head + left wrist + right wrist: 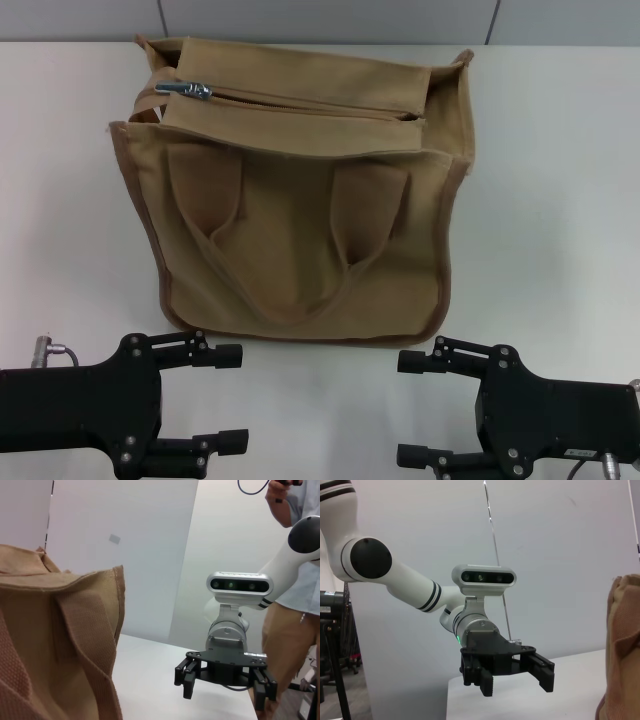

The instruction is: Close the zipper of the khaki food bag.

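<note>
Zipper: pull tab point(183, 89) at upper left of the khaki food bag point(300, 240), zipped.
Left gripper point(215, 398): wide, empty, lower left.
Right gripper point(425, 408): wide, empty, lower right.
Risk: unbraced soft bag may slide; small tab may slip.

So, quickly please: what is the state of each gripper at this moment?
Left gripper: open, holding nothing, near the table's front edge, short of the khaki food bag.
Right gripper: open, holding nothing, also short of the bag.

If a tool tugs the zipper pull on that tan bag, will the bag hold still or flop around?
The khaki food bag is probably floppy: its canvas walls sag and crease. It stands unsupported on the table, so tugging the pull tab may drag or tip it unless braced.
</note>
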You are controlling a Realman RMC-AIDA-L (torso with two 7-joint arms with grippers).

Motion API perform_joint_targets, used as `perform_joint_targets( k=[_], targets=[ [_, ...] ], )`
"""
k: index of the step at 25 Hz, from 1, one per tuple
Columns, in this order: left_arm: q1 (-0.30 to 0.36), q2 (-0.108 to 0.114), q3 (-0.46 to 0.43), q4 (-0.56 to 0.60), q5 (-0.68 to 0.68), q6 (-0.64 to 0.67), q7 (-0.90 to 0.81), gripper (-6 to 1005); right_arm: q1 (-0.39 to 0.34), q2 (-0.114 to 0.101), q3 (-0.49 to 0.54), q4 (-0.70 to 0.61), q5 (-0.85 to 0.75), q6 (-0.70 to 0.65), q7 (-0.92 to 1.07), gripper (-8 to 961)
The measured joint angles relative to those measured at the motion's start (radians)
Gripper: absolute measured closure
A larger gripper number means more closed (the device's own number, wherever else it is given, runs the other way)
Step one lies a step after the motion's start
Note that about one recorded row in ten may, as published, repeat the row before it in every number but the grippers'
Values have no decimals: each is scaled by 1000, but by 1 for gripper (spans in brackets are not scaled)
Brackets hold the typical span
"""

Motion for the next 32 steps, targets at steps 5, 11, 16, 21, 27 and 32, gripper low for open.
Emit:
perform_joint_targets(
  k=[5, 11, 16, 21, 27, 32],
  targets=[
    [0, 0, -5, 0, 0, 0, 0, 236, 3, 0, 0, 8, 1, 5, 0, 143],
    [-2, -5, -65, 4, -1, 7, 1, 243, 4, 1, 0, 12, 1, 13, -3, 144],
    [4, -7, -297, -8, -8, 23, 1, 250, 6, 1, 0, 13, 1, 13, -3, 144],
    [12, -14, -458, -42, -103, 28, 1, 257, 8, 1, 0, 35, 7, 13, -18, 143],
    [13, -14, -546, -94, -274, -35, 8, 265, 12, 1, 0, 61, 11, 13, -53, 143],
    [-25, -15, -501, -110, -253, -192, 66, 271, 12, 1, 11, 68, 12, 13, -59, 144]
  ],
)
